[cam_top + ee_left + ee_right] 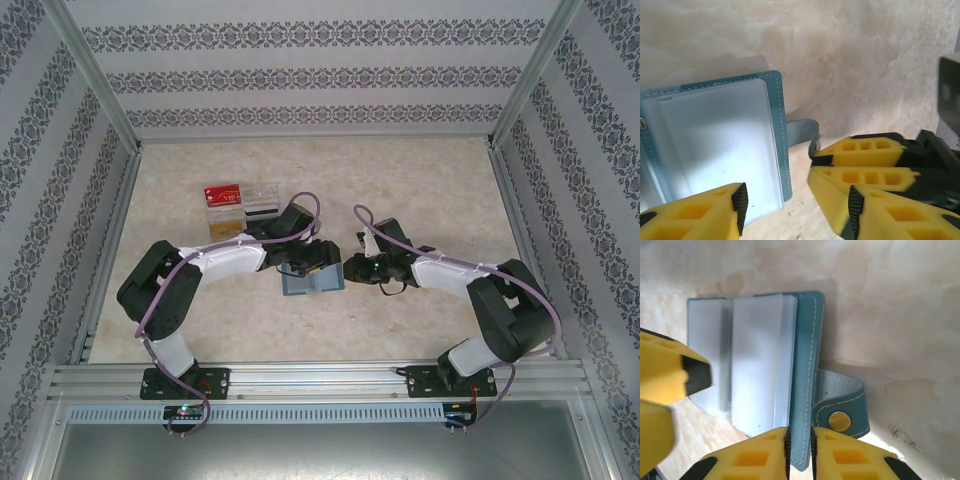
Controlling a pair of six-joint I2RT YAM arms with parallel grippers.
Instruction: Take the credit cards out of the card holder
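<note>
Beige table point(400, 180), one card holder point(312, 283)

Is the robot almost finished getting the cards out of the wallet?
Maybe nearly. A gold card already lies in the clear tray. The right gripper hovers slightly open by the open card holder; the left gripper hovers open. Visible sleeves look empty; hidden ones need checking.

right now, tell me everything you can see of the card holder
The card holder is a teal-blue wallet, leather-like with pale stitching, lying open like a book on the marbled table between the two arms. Inside are frosted, translucent plastic sleeves. A strap with a round metal snap sticks out from the cover's side. The right gripper has its jaws slightly open near the cover's edge; the left gripper holds open jaws over the sleeves, contact unclear.
</note>
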